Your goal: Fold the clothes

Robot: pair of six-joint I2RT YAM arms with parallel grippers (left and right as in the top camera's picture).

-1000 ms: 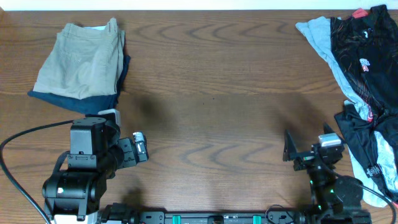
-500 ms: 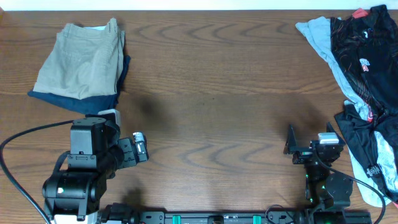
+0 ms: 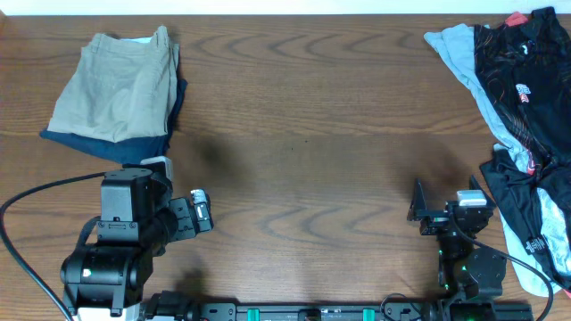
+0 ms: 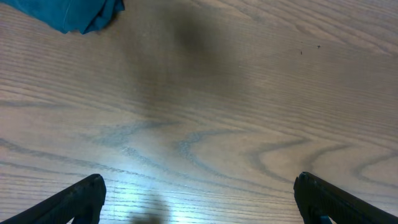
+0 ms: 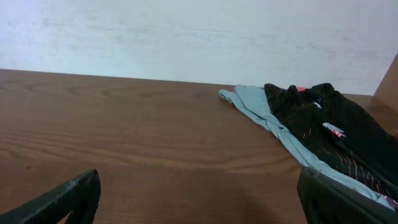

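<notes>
the shorts (image 3: pixel 116 85) lie in a compact khaki bundle at the far left of the desk (image 3: pixel 303 134), resting on a dark blue garment (image 3: pixel 107 143) whose edge shows along the bundle's near and right sides. a pale strip shows at the far edge of the bundle. the left end effector (image 4: pixel 199 205) is released: in the left wrist view its two fingers (image 4: pixel 81 196) stand wide apart at the lower corners, over bare wood, with nothing between them. a corner of the blue garment appears at the top left of that view, well apart from the fingers. the right end effector (image 5: pixel 199 205) is likewise released, fingers spread at the lower corners of the right wrist view, holding nothing. it faces across the desk toward a pale wall (image 5: pixel 186 37). at the far right of the desk lies a loose pile (unfolded): a black garment (image 3: pixel 522 71) with red and white markings, touching a grey garment (image 3: pixel 464 62) that runs along its left side. both arms sit at the near edge of the desk, well apart from the shorts and from the pile.
</notes>
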